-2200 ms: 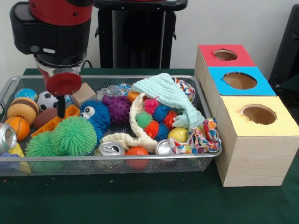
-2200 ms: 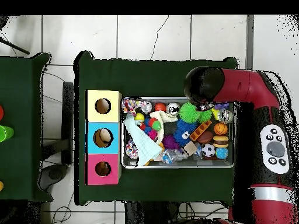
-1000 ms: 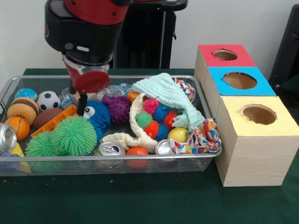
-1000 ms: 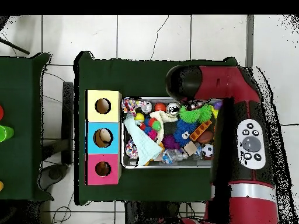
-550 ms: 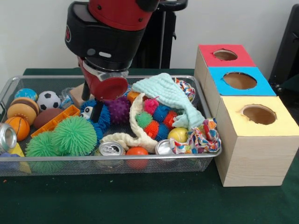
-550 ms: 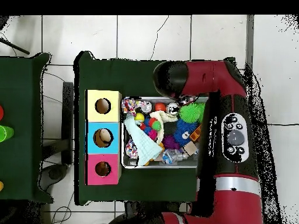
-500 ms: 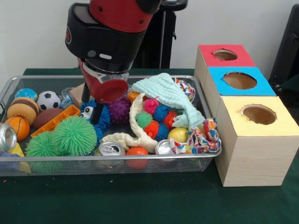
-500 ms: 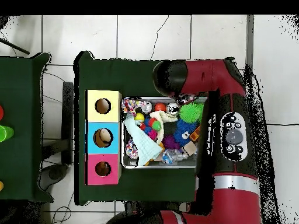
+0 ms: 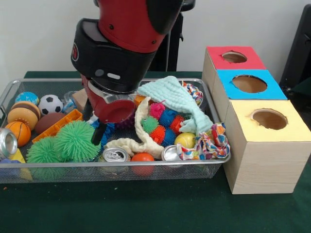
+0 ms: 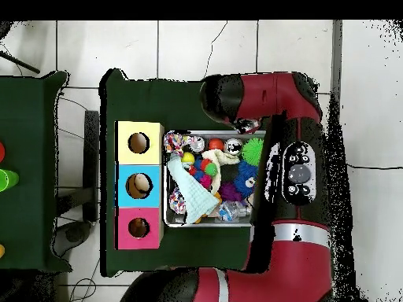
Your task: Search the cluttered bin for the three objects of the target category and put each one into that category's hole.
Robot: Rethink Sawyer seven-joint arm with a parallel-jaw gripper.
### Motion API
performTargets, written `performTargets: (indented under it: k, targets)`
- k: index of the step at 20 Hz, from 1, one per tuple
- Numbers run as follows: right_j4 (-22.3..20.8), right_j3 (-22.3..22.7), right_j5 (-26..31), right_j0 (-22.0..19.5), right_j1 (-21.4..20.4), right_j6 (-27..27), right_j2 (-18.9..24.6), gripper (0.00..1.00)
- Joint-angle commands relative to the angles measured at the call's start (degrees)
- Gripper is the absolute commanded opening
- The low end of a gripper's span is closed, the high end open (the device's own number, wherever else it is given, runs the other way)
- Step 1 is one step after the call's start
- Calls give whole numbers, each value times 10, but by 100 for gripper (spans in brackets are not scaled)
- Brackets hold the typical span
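Nearest, at the bin's (image 9: 116, 167) front rim, lie two cans: one (image 9: 114, 155) left of an orange ball (image 9: 143, 158), the other (image 9: 171, 153) right of it. A third can (image 9: 7, 142) leans in the front left corner. Two green spiky balls (image 9: 73, 141) sit just behind the rim, left of the middle. A cream rope toy (image 9: 138, 136) curls up from the front toward the middle, and a patterned cloth (image 9: 210, 141) hangs over the front right corner beside a yellow ball (image 9: 185, 140).

The gripper (image 9: 97, 130) hangs over the middle-left of the bin, its dark jaws reaching down just right of the green balls and touching or nearly touching a blue spiky toy (image 9: 108, 130); the jaws are open below the red wrist, though just how far they are spread cannot be told. The cans at the front rim lie near the jaws but apart from them.

Right of the arm are small spiky balls (image 9: 163, 121) in pink, blue, green and orange, with a pale green cloth (image 9: 172, 97) draped behind them. Toward the left end lie an orange block (image 9: 60, 124), a basketball (image 9: 18, 132), a burger toy (image 9: 23, 112) and a soccer ball (image 9: 50, 103).

On the table right of the bin stand three boxes in a row, each with a hole on top: yellow (image 9: 269, 126) nearest, blue (image 9: 249, 84), then red (image 9: 233, 57).
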Motion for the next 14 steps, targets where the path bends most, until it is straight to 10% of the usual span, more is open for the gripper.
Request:
performTargets:
  k: [1, 14]
  targets:
    - [33, 2, 75, 19, 21, 217, -2, 100]
    - [176, 66, 185, 21, -8, 277, -9, 100]
